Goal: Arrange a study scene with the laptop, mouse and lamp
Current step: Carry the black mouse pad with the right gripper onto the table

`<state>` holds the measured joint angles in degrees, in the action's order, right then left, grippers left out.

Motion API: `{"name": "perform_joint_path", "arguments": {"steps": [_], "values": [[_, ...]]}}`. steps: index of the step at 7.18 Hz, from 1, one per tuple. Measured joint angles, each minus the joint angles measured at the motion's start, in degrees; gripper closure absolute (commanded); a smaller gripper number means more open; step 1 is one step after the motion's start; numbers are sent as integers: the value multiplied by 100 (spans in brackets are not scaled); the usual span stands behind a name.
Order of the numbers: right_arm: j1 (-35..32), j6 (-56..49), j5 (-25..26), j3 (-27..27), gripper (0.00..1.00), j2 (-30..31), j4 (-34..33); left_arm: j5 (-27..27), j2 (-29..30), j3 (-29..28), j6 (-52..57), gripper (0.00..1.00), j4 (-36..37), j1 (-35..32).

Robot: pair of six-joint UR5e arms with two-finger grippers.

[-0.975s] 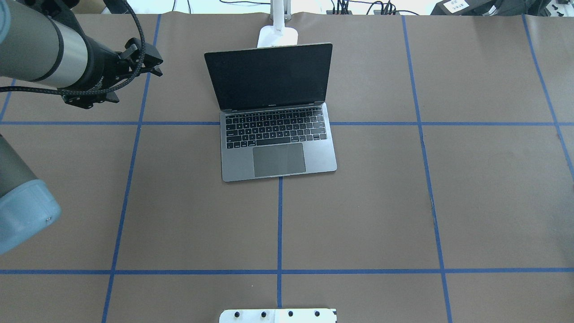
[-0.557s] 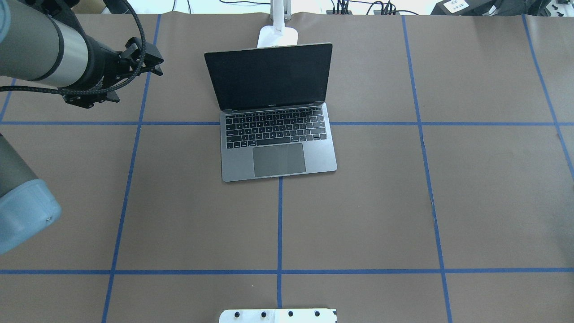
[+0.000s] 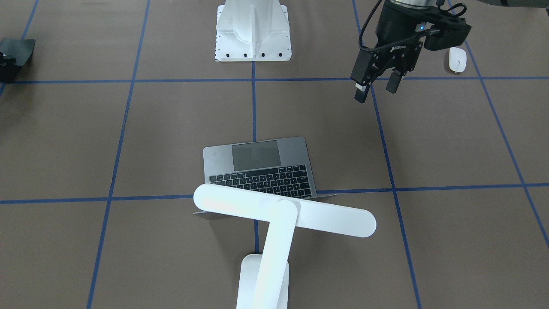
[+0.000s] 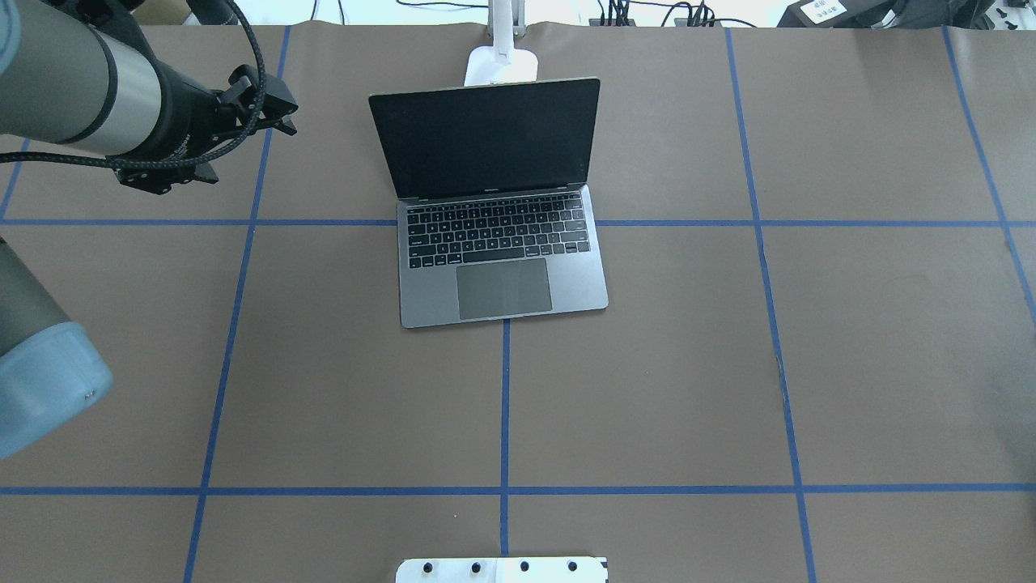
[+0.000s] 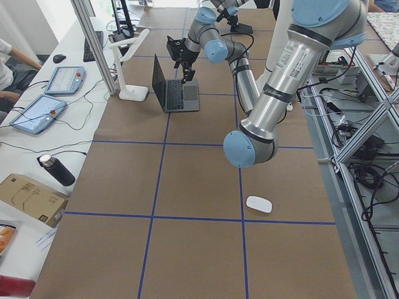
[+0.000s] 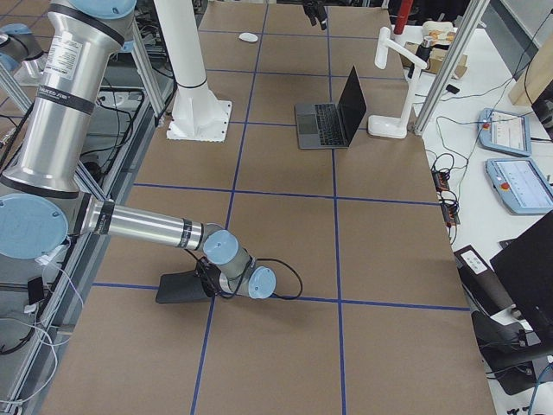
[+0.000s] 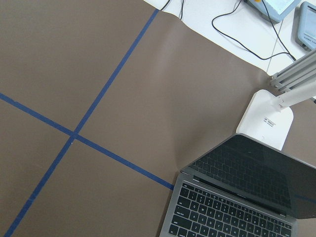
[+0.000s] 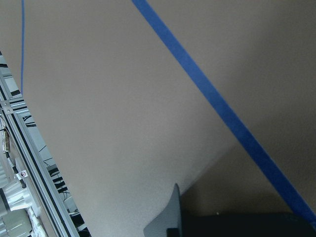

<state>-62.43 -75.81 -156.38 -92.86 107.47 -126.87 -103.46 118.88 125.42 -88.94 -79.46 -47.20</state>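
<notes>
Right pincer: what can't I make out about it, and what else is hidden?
Right pincer: shut, but cropped by front-facing view's left edge.
Mouse: missing from overhead view.
Lamp: head cut off by overhead view's top edge.

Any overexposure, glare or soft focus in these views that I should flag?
Exterior front-facing: the lamp head is blown out to near featureless white. Overhead exterior: the strip beyond the table's far edge is washed out, the laptop screen dark without glare. Left wrist-mounted: sharp, keys faintly mirrored in the screen. Right wrist-mounted: the dark shape at the bottom looks soft.
</notes>
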Motion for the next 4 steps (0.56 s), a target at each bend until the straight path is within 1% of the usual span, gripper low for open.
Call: {"name": "perform_joint_path", "arguments": {"steps": [1,2,3,4], "values": [[-39,0,6,-432,100,-63,-549,-7,2,0,-26,0,1,2],[-124,10,25,-708,100,-211,-924,-12,4,2,-68,0,1,9],[-267,32,74,-838,100,-454,-1184,-15,4,18,-134,0,3,23],[-487,48,224,-888,100,-857,-1593,-18,2,41,-195,0,9,44]]}}
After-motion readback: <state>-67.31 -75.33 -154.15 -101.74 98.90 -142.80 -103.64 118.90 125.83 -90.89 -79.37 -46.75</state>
